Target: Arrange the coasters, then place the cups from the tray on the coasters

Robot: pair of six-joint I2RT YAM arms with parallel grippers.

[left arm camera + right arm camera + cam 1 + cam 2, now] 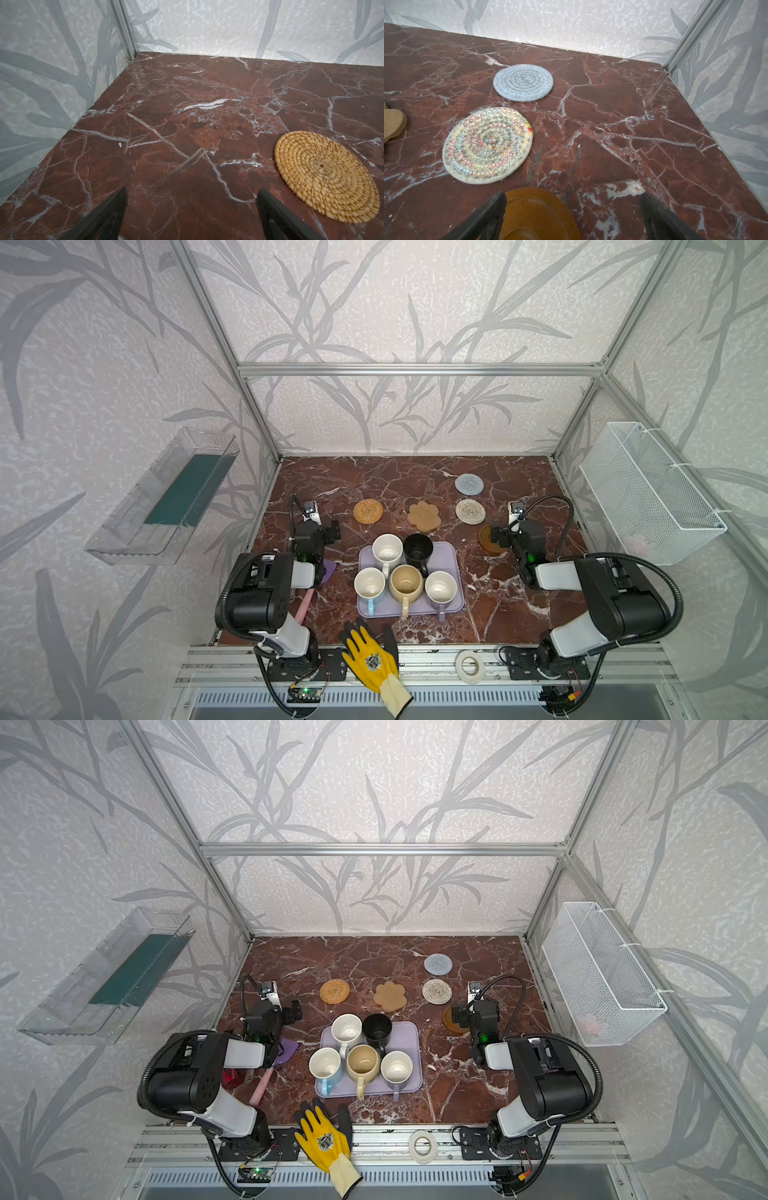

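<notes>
My right gripper [573, 197] hung wide open over the brown disc coaster [537, 207] toward the desk's right edge. My left gripper [191, 193], equally open, held nothing beside the orange coaster [326, 178]. The 5 cups [405, 583] crowded the tray [446, 564] mid-desk, so I judged lifting 1 could knock its neighbours.
</notes>
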